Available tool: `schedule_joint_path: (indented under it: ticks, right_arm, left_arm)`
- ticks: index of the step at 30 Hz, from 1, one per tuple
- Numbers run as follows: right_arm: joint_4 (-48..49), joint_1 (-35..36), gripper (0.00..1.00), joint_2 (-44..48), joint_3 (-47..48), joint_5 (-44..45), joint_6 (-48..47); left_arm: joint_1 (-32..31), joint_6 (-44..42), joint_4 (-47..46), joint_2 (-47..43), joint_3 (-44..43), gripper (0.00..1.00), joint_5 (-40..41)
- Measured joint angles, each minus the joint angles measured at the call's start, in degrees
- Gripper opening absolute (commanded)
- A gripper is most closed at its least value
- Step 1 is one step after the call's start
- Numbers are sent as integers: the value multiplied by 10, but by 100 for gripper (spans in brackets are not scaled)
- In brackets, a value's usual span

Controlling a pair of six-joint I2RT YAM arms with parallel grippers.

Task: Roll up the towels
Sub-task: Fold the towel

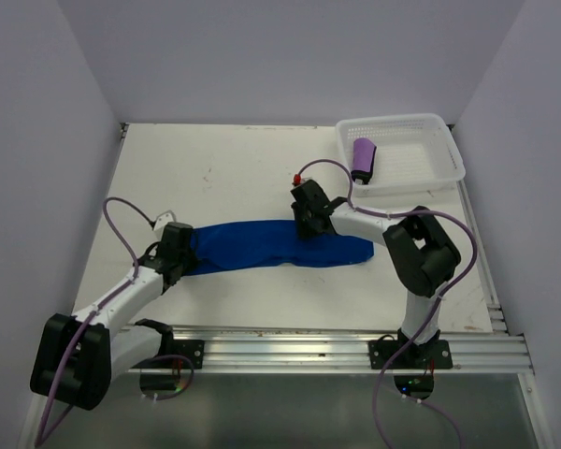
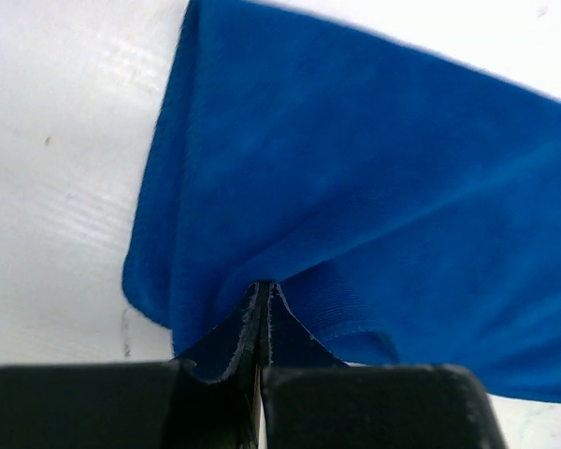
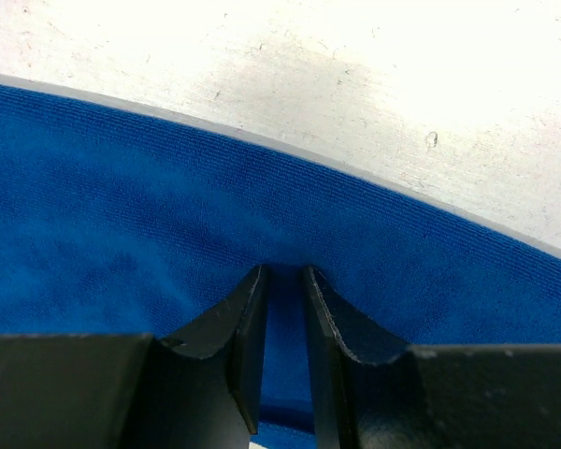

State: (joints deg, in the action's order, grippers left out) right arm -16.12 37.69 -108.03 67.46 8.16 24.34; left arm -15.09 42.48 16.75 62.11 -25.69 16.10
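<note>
The bright blue towel [image 1: 262,245] lies as a long strip across the middle of the table. My left gripper [image 1: 182,254] is shut on the towel's left end, and a pinch of blue cloth [image 2: 374,168] rises between its closed tips [image 2: 265,285]. My right gripper [image 1: 307,224] presses down on the strip near its far edge, right of centre. Its jaws stand a narrow gap apart with blue cloth [image 3: 122,234] lying flat beneath the tips [image 3: 283,271]. The dark purple towel [image 1: 363,159] sits rolled up inside the basket.
A white mesh basket [image 1: 430,159] stands at the back right corner of the table. Grey walls close in the left, right and back sides. A metal rail [image 1: 355,351] with both arm bases runs along the near edge.
</note>
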Motion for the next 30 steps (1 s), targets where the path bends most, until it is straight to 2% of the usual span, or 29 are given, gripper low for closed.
schedule_joint_path:
  ticks: [6, 7, 9, 10, 12, 13, 16, 23, 30]
  right_arm:
    - [0, -2, 27, 0, 0, -3, 0]
    - [0, -2, 27, 0, 0, -3, 0]
    - [0, -2, 27, 0, 0, -3, 0]
    - [0, -2, 27, 0, 0, -3, 0]
    - [0, -2, 27, 0, 0, -3, 0]
    - [0, -2, 27, 0, 0, -4, 0]
    - [0, -2, 27, 0, 0, -4, -1]
    - [3, -3, 27, 1, -3, -6, -2]
    - [7, -8, 27, 1, -5, -17, -3]
  left_arm:
    - [0, 19, 22, -19, 24, 2, 11]
    - [0, 19, 23, -20, 23, 10, 14]
    - [0, 20, 31, -20, 17, 19, 22]
    - [0, 22, 35, -19, 11, 28, 27]
    - [0, 23, 42, -14, -6, 37, 39]
    - [0, 24, 45, -9, -17, 46, 47]
    - [1, 24, 53, 15, -55, 54, 64]
    - [37, 12, 51, 46, -125, 54, 60]
    - [64, 4, 43, 54, -124, 53, 32]
